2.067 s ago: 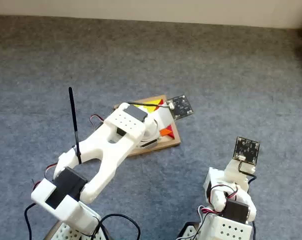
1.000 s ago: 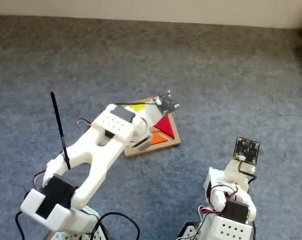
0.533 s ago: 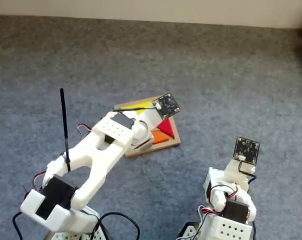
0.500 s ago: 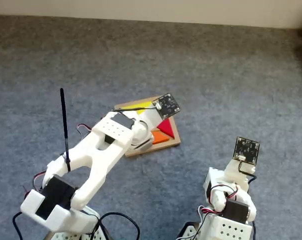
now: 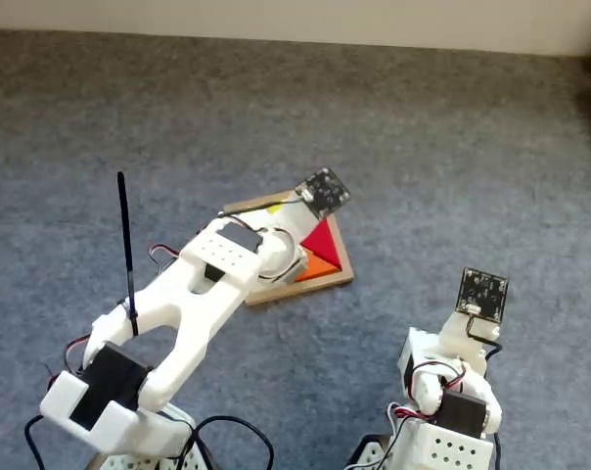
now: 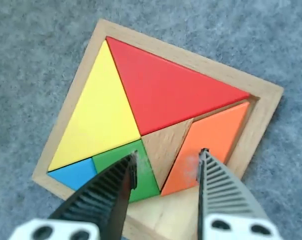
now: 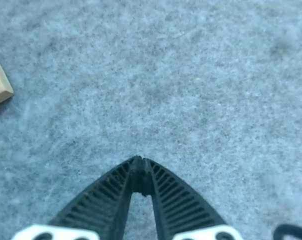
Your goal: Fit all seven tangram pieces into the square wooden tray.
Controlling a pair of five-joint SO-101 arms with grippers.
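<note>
Moved slightly forward since before, the left fingers (image 6: 111,192) hang apart over the tray (image 6: 267,94) in the middle of the counter (image 5: 423,117). Five colored pieces (image 6: 166,90) lie in it. The right fingers (image 7: 113,197) are together near the front edge.
</note>
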